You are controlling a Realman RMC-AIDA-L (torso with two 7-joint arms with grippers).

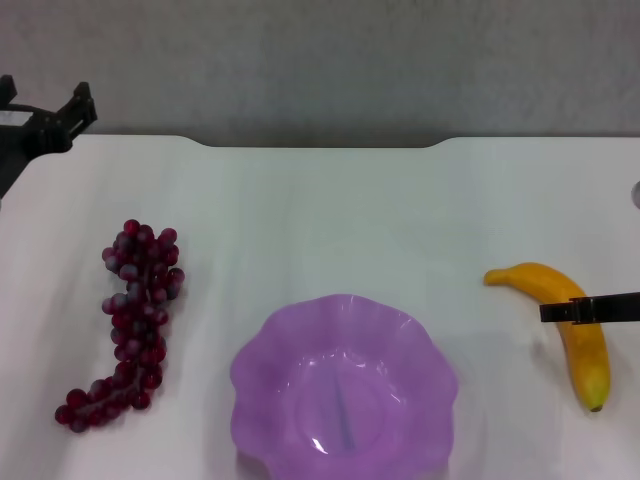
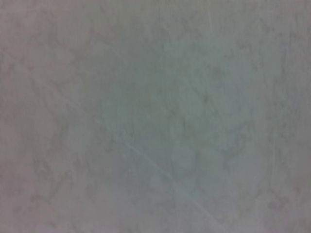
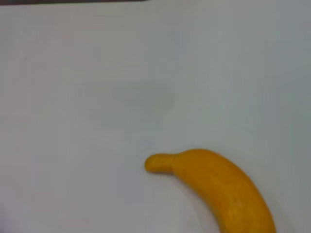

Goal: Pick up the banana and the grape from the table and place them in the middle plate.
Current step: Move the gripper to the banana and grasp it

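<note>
The yellow-orange banana lies on the white table at the right, and it also shows in the right wrist view. The dark red-purple grape bunch lies at the left. The purple scalloped middle plate stands empty at the front centre between them. My right gripper reaches in from the right edge as a dark bar above the banana's middle. My left gripper is parked open and empty at the far left corner, well behind the grapes. The left wrist view shows only a plain grey surface.
The table's far edge has a notch at the middle, with a grey wall behind it. A small dark object shows at the right edge.
</note>
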